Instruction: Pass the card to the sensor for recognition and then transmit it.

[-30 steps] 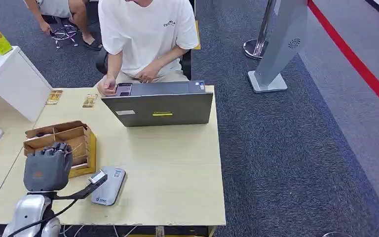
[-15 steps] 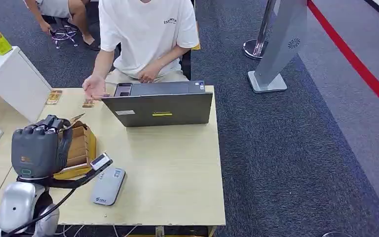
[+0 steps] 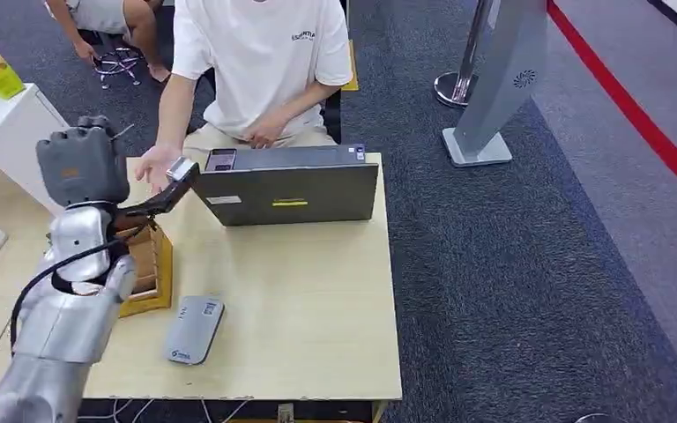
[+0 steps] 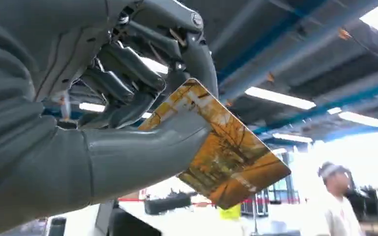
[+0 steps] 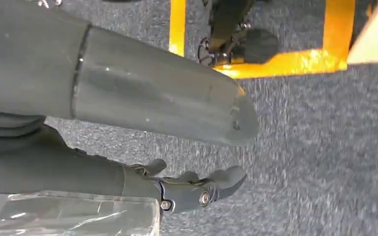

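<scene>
Left hand [image 4: 128, 98] pinches orange card [image 4: 226, 152], raised beside person's open palm [image 3: 154, 165]; lower it flat onto palm, release only once supported.

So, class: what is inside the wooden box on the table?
The wooden box shows slatted dividers. The left arm covers most of it, so any cards inside cannot be seen. The left hand holds one card.
</scene>
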